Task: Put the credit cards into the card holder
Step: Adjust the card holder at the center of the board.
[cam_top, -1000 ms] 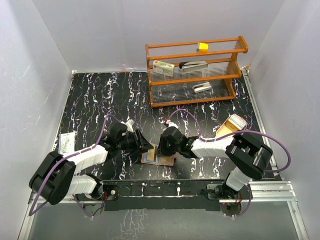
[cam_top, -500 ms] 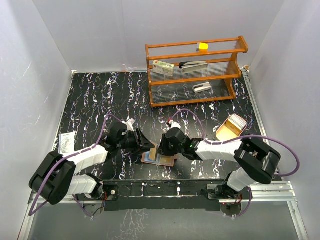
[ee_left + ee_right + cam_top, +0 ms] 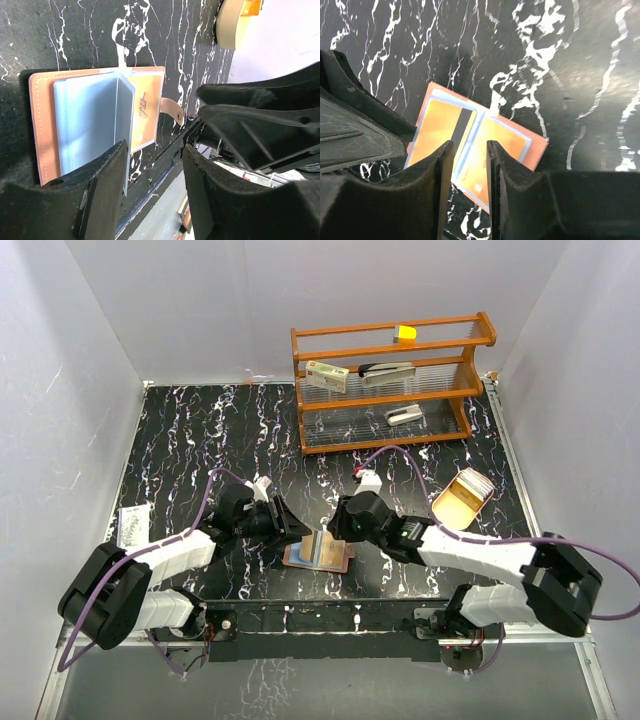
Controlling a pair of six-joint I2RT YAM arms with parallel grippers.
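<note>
My left gripper (image 3: 156,150) has its jaws apart and pinches nothing. A thin page of the card holder (image 3: 318,556) stands up just beside 1 finger. My right gripper (image 3: 470,146) is let go too. It has a thin gap between its fingers with nothing in it, and it hangs right over the holder.

The holder lies open on the black table (image 3: 200,440), between my 2 grippers and near the front edge.

I count 1 card holder. In it, side by side, are 2 cards: the striped orange card (image 3: 437,132) and the plain orange card (image 3: 495,162). From the left wrist I also see 1 light blue panel (image 3: 85,120). I cannot tell if it is a card or a sleeve. There is also 1 tan tray (image 3: 455,505), 1 wooden rack (image 3: 390,435) and 1 white packet (image 3: 133,525).

Since 1 second ago, the right gripper has pulled back a little and opened wider, and its arm has stretched out to the right. The left arm and the holder have stayed put.
</note>
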